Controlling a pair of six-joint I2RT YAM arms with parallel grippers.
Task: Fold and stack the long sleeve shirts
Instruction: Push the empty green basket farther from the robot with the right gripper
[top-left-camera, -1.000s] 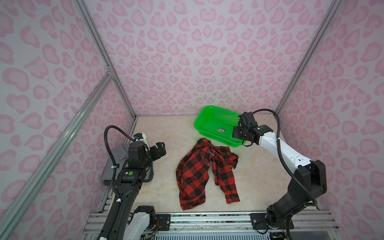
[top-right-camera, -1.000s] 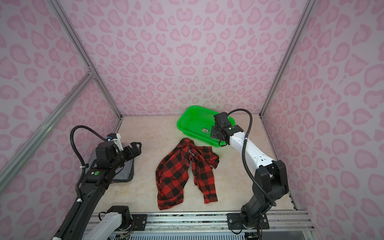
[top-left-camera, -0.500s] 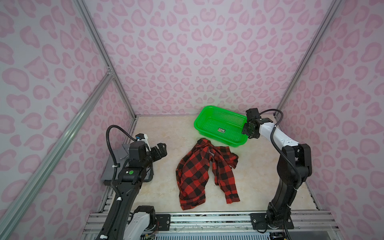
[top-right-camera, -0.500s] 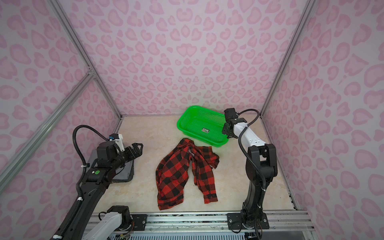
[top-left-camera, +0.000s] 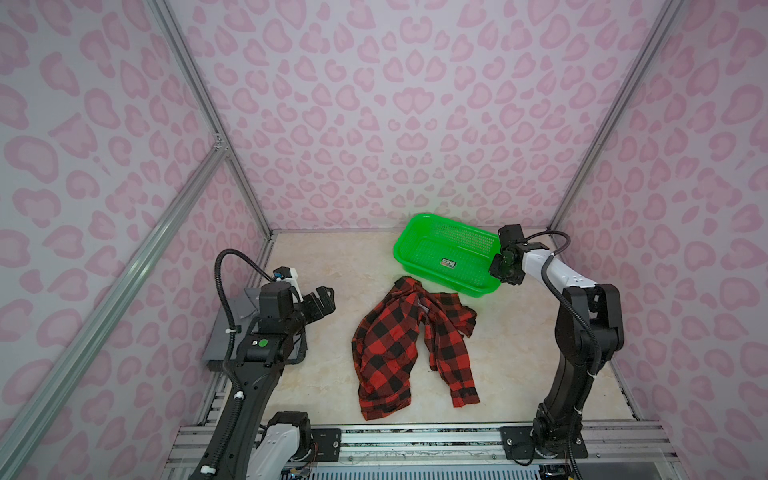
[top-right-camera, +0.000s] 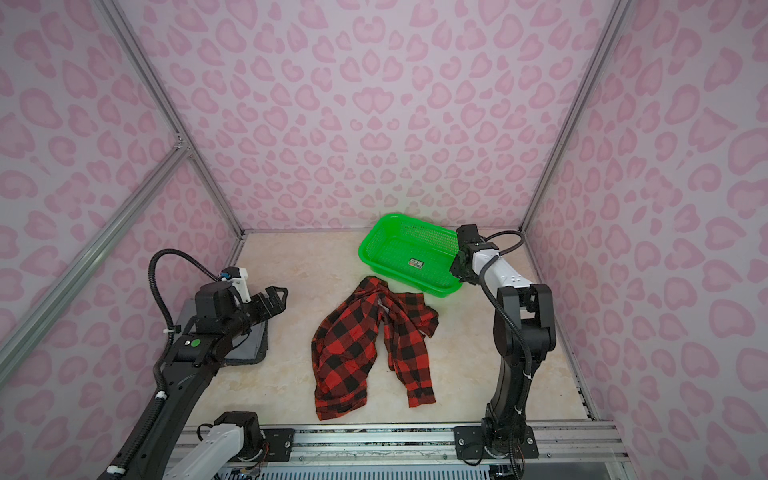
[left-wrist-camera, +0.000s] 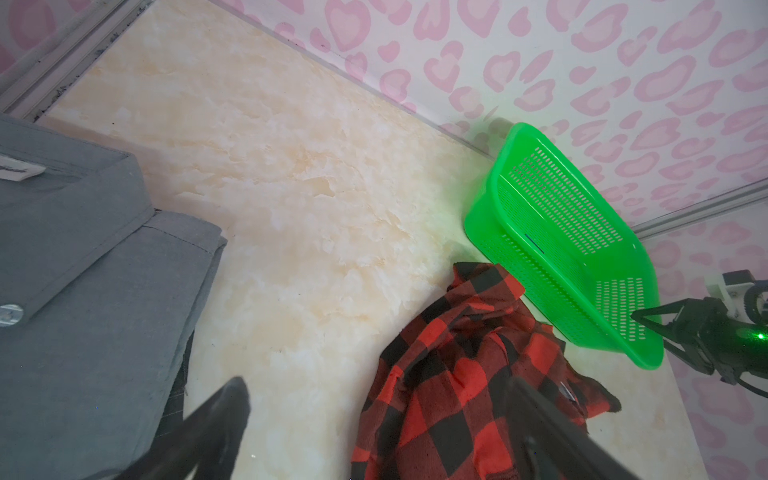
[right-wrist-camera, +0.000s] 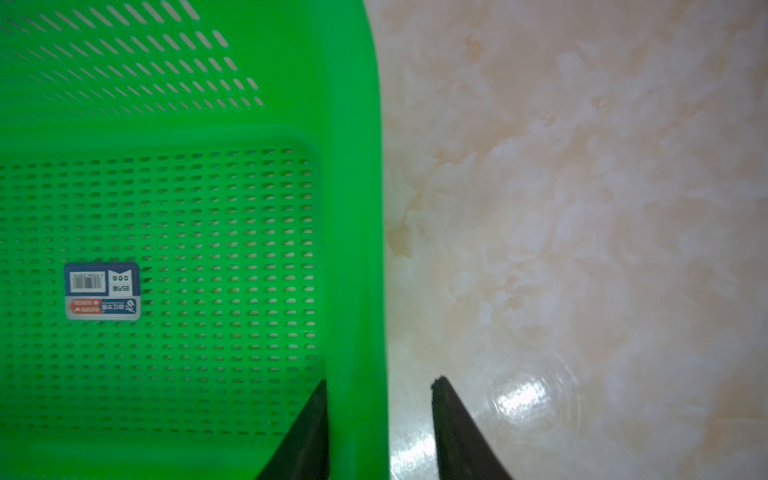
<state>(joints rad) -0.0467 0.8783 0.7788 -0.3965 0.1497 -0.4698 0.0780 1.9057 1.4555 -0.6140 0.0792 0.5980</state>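
Shirts lie well apart on the marbled worktop (top-left-camera: 332, 257). The red-and-black checked shirt (top-left-camera: 399, 349) (top-right-camera: 353, 353) sprawls rumpled and unfolded from the middle toward 6 o'clock in both top views, and its collar end lies just beside the near wall of the green basket (top-left-camera: 419, 232) (top-right-camera: 374, 232). The basket stands at about 1 o'clock. The grey shirt (top-left-camera: 243, 307) (left-wrist-camera: 83, 291) lies folded flat at 9 o'clock against the side wall, largely hidden beneath the left arm in the top views. The left wrist view shows its collar, a button and a white neck label (left-wrist-camera: 20, 172).

The left hand (top-left-camera: 322, 301) (top-right-camera: 276, 297) hovers over the grey shirt's inner edge with its fingers spread wide and nothing between them.

The right hand (top-left-camera: 500, 270) (right-wrist-camera: 379, 382) is at the basket's 3 o'clock end, astride the rim (right-wrist-camera: 353, 208). One finger is against the inside wall. The other stands outside, with a strip of worktop showing between it and the rim, so the hand is not clamped.
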